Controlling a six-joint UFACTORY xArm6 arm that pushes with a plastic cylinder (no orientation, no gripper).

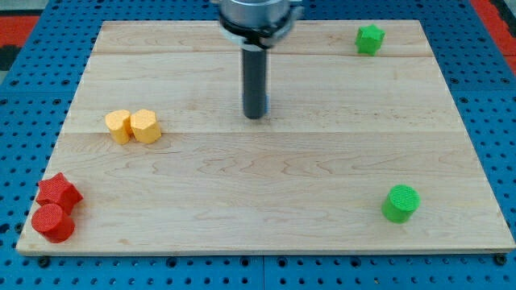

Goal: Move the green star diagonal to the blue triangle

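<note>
The green star (370,39) sits near the view's top right corner of the wooden board (322,169). My tip (255,116) rests on the board at the upper middle, well to the left of and below the green star, touching no block. Only the edges of the blue triangle show behind the rod. The rod hides the patch of board right behind it.
A green cylinder (400,203) stands at the lower right. Two yellow blocks (119,126) (146,126) touch each other at the left. A red star (58,192) and a red cylinder (53,222) sit at the lower left corner. A blue pegboard (24,89) surrounds the board.
</note>
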